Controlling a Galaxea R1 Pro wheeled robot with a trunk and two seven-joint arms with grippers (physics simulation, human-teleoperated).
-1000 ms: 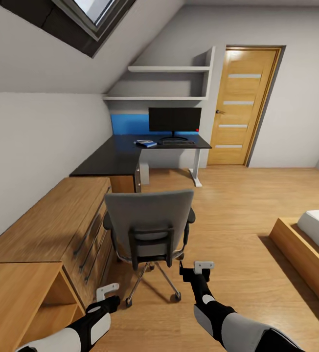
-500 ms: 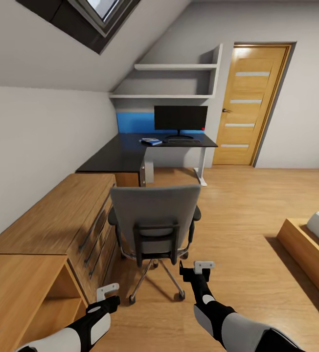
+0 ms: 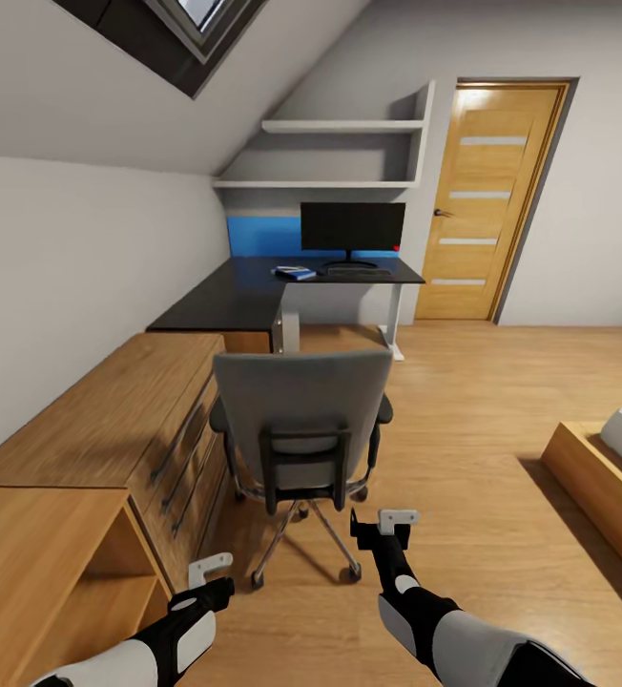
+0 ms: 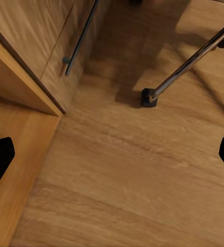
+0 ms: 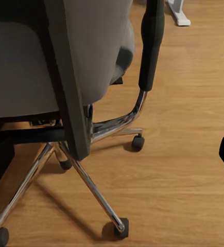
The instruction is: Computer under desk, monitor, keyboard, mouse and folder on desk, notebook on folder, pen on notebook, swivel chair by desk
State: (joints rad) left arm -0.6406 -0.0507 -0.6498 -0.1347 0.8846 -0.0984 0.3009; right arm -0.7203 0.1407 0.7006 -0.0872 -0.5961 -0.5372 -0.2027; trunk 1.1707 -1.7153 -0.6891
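Entry, taken left to right with the swivel chair [image 3: 301, 429] as landmark. Left of the chair: a light wooden chest [image 3: 111, 429] with bar handles, just beside its seat. Near left of the chair base: the left gripper [image 3: 208, 570], low over the floor, fingers apart, holding nothing. Beyond the chair: the desk [image 3: 244, 296] bearing the folder [image 3: 295, 274], with something small on it too far off to identify, then the monitor [image 3: 353, 227] and the keyboard [image 3: 357, 273]. Near right of the chair base: the right gripper [image 3: 387, 525], fingers apart and empty, close behind the backrest. Step judged in hand: positioning the chair next to the desk. Next move calls for closing on the backrest and pushing it deskward.
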